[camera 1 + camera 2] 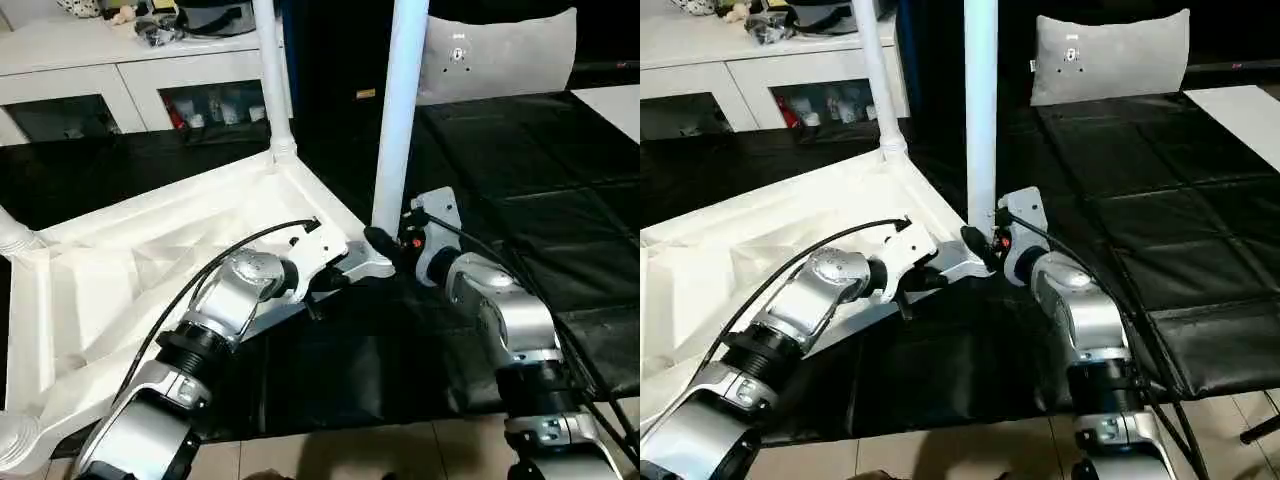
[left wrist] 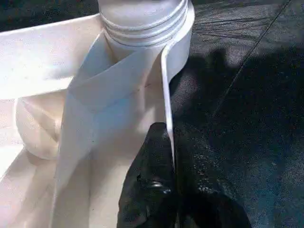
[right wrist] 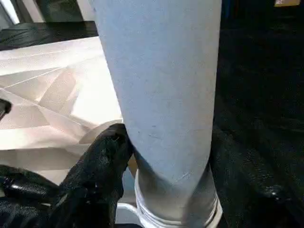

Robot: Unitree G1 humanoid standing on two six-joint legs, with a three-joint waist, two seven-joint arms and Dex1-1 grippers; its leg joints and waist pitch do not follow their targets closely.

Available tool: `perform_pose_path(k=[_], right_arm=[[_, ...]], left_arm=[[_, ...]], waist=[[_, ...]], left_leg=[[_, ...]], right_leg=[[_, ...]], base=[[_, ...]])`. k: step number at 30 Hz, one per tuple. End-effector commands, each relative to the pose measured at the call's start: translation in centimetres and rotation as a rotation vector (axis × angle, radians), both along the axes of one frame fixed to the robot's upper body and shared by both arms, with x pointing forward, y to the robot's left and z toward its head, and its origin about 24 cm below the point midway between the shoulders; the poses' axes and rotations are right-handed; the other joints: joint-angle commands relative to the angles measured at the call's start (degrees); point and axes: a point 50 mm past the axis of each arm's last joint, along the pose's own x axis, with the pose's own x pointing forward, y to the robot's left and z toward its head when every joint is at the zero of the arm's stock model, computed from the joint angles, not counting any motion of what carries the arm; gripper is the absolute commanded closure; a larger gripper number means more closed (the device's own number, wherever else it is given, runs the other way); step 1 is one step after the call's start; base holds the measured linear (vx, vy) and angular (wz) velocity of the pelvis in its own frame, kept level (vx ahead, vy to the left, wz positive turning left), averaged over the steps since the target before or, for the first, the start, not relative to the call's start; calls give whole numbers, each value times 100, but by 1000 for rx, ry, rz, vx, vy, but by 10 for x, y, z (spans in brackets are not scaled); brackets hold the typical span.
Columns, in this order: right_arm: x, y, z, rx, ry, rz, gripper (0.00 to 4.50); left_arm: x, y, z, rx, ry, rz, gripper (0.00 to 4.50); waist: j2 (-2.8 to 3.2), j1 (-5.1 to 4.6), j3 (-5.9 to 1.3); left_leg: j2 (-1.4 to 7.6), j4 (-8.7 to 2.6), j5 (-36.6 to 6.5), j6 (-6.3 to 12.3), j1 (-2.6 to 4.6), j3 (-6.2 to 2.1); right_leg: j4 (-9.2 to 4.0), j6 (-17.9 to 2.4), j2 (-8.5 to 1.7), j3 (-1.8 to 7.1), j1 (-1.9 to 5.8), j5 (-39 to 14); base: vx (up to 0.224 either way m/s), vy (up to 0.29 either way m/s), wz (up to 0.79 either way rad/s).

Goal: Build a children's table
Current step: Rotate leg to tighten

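The white tabletop [image 1: 120, 290] lies upside down on the black mat, ribbed underside up. A white leg [image 1: 398, 110] stands upright in its near right corner socket, and another leg [image 1: 270, 70] stands in the far corner. My left gripper [image 1: 325, 285] is shut on the tabletop's thin rim close to that near corner. In the left wrist view its black fingers [image 2: 152, 180] pinch the rim wall just below the socket. My right gripper [image 1: 385, 245] sits against the base of the near leg [image 3: 161, 85], just above the socket.
A black padded mat [image 1: 520, 180] covers the table under the work. A grey cushion [image 1: 500, 55] leans at the back right. A white cabinet [image 1: 100, 70] with clutter stands at the back left. Two more leg ends [image 1: 15, 235] show at the tabletop's left corners.
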Motion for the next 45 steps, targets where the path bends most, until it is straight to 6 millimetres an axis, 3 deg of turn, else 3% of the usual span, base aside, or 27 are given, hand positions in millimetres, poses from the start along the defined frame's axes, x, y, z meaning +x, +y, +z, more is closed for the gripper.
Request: perform_pose_path(k=[1,8,14,21,22,24,25,29,30,39,45], right_arm=[[-9,18,-4,36,9,132,142],[-16,-20,4,-25,-71,336,80],[-21,-34,10,-94,-76,488,23],[-30,-40,16,-97,-42,733,23],[-30,-40,17,-96,-40,754,49],[-32,-39,16,-84,-23,788,57],[-33,-39,16,-80,-16,805,66],[-36,-37,14,-80,9,867,101],[-36,-36,13,-75,15,882,105],[-41,-34,9,-43,57,929,191],[-43,-33,8,-16,66,935,235]], left_arm=[[3,-10,20,-20,-98,-89,450],[-3,9,16,25,-95,-241,450],[-6,21,15,61,-72,-343,450],[-17,35,16,99,-48,-557,450],[-18,36,16,100,-45,-566,450],[-21,37,15,101,-36,-594,450],[-22,38,15,103,-31,-607,450],[-26,40,14,110,-14,-656,450],[-27,40,13,114,-15,-667,450],[-28,42,11,115,-7,-685,450],[-29,43,11,107,-3,-684,450]], waist=[[-48,44,-393],[-64,177,-391],[-72,347,-417],[-60,461,-415],[-62,472,-411],[-60,498,-412],[-97,523,-419],[-96,589,-421],[-151,595,-421],[-109,620,-422],[-120,619,-418]], left_leg=[[568,-424,-960,420,21,-331],[587,-415,-958,485,44,-304],[617,-397,-795,538,47,-291],[625,-389,-918,576,45,-277],[633,-394,-926,571,52,-277],[661,-400,-945,538,61,-289],[662,-401,-909,532,59,-289],[664,-395,-854,507,60,-276],[662,-398,-840,513,58,-270],[660,-394,-807,504,56,-280],[662,-402,-843,472,58,-280]], right_leg=[[-469,-499,-672,449,321,-1692],[-467,-480,-682,470,302,-1766],[-397,-582,-679,484,296,-1452],[-403,-612,-682,476,283,-1583],[-411,-607,-680,479,278,-1606],[-401,-624,-680,482,272,-1607],[-382,-643,-693,490,276,-1582],[-372,-672,-704,505,262,-1560],[-382,-662,-707,505,266,-1579],[-391,-576,-696,495,262,-1725],[-391,-604,-703,497,263,-1713]], base=[[0,0,0],[0,0,0],[0,0,0],[0,0,0],[0,0,0],[0,0,0],[0,0,0],[0,0,0],[0,0,0],[0,0,0],[0,0,0]])
